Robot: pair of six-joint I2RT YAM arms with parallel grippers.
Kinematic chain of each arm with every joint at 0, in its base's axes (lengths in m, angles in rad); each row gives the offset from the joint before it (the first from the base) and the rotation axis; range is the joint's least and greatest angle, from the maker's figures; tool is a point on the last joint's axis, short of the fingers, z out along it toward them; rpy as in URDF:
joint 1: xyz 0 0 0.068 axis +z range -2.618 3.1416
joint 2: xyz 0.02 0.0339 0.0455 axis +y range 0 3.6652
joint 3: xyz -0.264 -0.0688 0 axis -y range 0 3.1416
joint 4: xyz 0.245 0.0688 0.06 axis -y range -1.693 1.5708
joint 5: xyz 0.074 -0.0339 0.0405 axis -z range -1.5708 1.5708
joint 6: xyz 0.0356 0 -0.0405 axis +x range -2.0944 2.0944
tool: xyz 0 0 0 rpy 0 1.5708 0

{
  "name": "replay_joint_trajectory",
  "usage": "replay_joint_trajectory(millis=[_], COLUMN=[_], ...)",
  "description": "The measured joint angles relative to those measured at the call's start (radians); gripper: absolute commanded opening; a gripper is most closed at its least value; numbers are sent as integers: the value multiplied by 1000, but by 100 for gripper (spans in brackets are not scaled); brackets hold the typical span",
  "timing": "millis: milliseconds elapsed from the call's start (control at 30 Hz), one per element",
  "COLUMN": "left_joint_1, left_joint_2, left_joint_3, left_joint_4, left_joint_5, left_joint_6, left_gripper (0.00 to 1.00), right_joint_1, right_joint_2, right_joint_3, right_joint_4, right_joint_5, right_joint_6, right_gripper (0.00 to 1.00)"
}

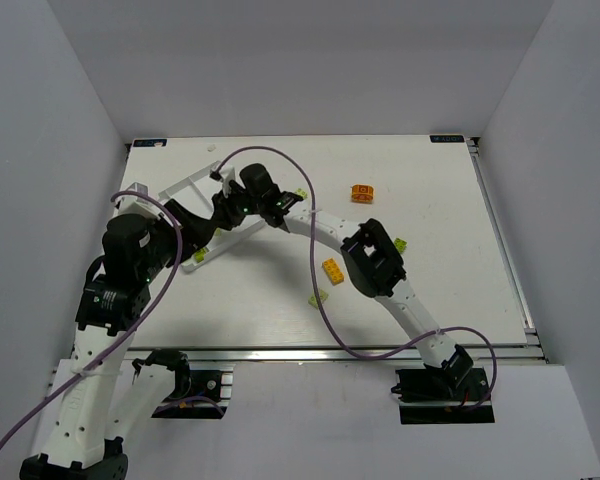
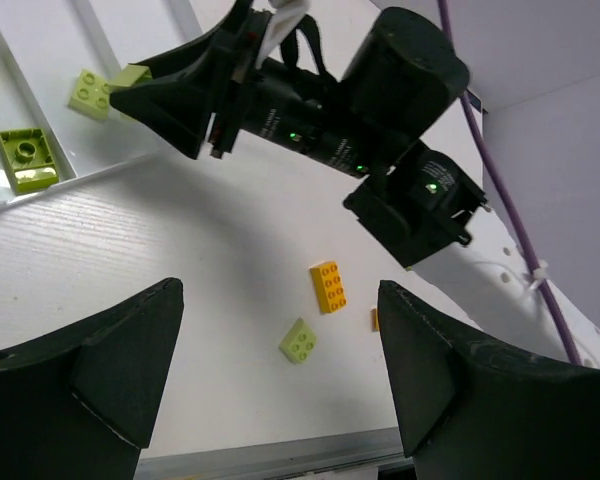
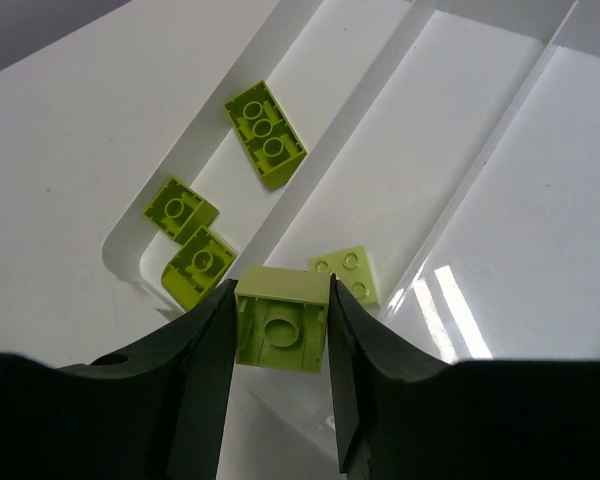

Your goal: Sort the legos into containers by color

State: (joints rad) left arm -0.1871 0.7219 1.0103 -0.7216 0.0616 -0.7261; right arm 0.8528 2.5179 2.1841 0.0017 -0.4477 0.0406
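My right gripper [image 3: 280, 322] is shut on a lime green lego [image 3: 280, 325] and holds it just above the white tray [image 3: 460, 130]. One long compartment holds three lime legos [image 3: 265, 133]. A paler lime lego [image 3: 346, 275] lies in the compartment beside it. The left wrist view shows the right gripper [image 2: 130, 85] over the tray [image 2: 40, 195]. My left gripper [image 2: 278, 300] is open and empty above the table. Loose on the table are an orange lego [image 1: 332, 270], a lime one [image 1: 319, 298] and another orange one [image 1: 361, 193].
More lime legos lie by the right arm's elbow [image 1: 402, 243] and behind its wrist [image 1: 300, 193]. The right arm [image 1: 375, 255] reaches across the table to the tray [image 1: 185, 183]. A purple cable [image 1: 310, 240] loops over the middle. White walls enclose the table.
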Motion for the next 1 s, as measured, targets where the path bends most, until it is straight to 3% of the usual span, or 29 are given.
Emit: replay_joint_trajectory(millis=[100, 267, 400, 600, 667, 700, 767, 800, 867, 933, 1000], left_joint_1=[0, 0, 0, 0, 0, 0, 0, 0, 0, 0, 0], left_joint_2=[-1, 12, 26, 69, 93, 105, 137, 156, 203, 267, 350], left_joint_3=[0, 0, 0, 0, 0, 0, 0, 0, -1, -1, 0], left_joint_4=[-27, -54, -56, -18, 6, 17, 50, 70, 114, 166, 222], left_joint_5=[0, 1, 6, 31, 42, 48, 61, 68, 83, 97, 115], left_joint_6=[0, 1, 4, 13, 19, 21, 28, 31, 36, 48, 58], left_gripper=[88, 88, 88, 86, 82, 78, 66, 53, 39, 33, 36], right_joint_1=[26, 57, 69, 45, 27, 17, -8, -24, -69, -128, -208], right_joint_2=[45, 73, 73, 63, 51, 40, 5, -34, -129, -222, -301], right_joint_3=[13, 21, 21, 20, 20, 20, 3, -29, -114, -175, -202], right_joint_4=[38, 78, 108, 113, 110, 101, 84, 75, 51, 6, -48], right_joint_5=[37, 60, 68, 83, 84, 87, 95, 98, 100, 92, 64], right_joint_6=[25, 39, 46, 55, 55, 61, 74, 90, 106, 111, 108], right_gripper=[10, 50, 60, 58, 43, 25, 7, 0, 0, 0, 15])
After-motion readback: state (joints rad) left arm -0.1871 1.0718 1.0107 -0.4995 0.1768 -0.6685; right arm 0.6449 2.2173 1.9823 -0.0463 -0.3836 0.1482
